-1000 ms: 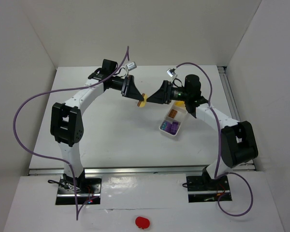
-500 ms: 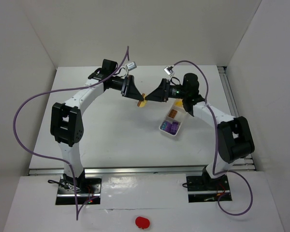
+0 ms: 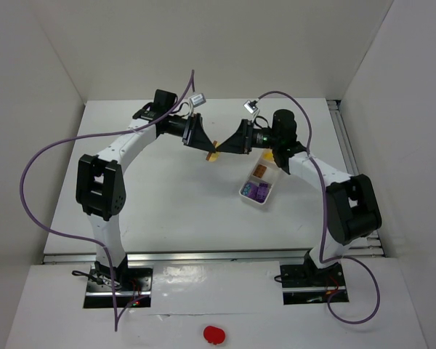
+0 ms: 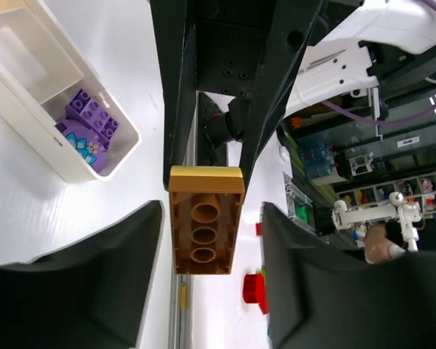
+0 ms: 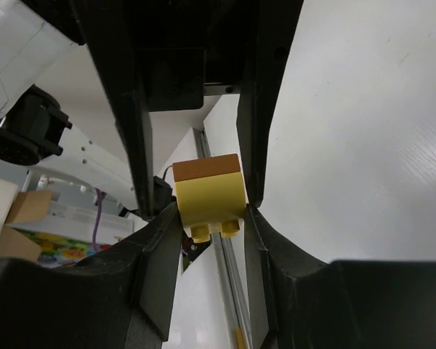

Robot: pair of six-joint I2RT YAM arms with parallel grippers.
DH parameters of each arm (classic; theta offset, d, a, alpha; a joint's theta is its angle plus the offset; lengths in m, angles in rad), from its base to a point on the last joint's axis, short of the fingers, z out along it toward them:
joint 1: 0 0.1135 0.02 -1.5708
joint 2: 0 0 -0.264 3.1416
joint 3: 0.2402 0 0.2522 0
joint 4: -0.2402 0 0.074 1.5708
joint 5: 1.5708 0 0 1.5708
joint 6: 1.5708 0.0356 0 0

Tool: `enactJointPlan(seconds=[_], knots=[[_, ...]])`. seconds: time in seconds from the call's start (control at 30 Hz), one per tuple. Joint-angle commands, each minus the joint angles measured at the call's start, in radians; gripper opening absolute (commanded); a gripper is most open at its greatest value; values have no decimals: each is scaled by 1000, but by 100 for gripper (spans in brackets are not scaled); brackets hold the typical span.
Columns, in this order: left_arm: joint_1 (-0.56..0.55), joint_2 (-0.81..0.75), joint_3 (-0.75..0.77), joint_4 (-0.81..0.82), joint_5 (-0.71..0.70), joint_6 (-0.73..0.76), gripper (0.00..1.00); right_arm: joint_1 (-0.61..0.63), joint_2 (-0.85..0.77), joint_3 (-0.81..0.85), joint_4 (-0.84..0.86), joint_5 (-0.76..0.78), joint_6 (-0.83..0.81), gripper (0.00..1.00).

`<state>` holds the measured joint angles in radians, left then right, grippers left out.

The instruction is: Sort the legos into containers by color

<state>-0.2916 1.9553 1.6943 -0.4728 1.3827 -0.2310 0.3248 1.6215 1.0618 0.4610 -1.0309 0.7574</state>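
Above the middle of the table, an orange brick (image 3: 213,150) stuck to a yellow brick (image 5: 209,198) hangs in the air between both grippers. My right gripper (image 5: 211,212) is shut on the yellow brick, with both pads against its sides. My left gripper (image 4: 211,218) stands open around the orange brick (image 4: 206,229), with a gap on each side. The white container (image 3: 250,196) lies right of centre, holding purple bricks (image 3: 259,192) in its near compartment and an orange one (image 3: 260,171) in the middle compartment. The left wrist view also shows the container (image 4: 73,171) and the purple bricks (image 4: 91,116).
White walls enclose the table on three sides. A metal rail (image 3: 345,145) runs along the right edge. Purple cables (image 3: 29,174) loop off both arms. A red object (image 3: 214,334) lies on the near ledge in front of the arm bases.
My left gripper has opened off the orange brick. My right gripper has moved in slightly to the left and shut on the yellow brick. The joined bricks have stayed in place.
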Motion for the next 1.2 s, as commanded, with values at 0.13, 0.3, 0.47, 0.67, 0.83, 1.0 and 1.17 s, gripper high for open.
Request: enactJointPlan(seconds=[0.13,0.3,0.47,0.67,0.83,1.0,1.17], knots=[[-7,-27,51,-69,-34,77,87,7,-71,47,-88,63,-61,10],[-7,-18,51,-89,-59,88,84,-3,-80,47,-97,77,-61,10],[-17,-9,62,-150,-131,130,73,-3,-80,47,-107,77,-61,10],[-17,1,62,-159,-122,144,35,-3,-71,47,-107,77,-61,10],[-17,1,71,-159,-122,144,49,-3,-71,29,-116,77,-70,10],[-17,-9,71,-159,-100,144,60,-12,-71,20,-116,86,-79,10],[-7,-9,71,-159,-91,144,60,-12,-71,10,-116,86,-79,10]])
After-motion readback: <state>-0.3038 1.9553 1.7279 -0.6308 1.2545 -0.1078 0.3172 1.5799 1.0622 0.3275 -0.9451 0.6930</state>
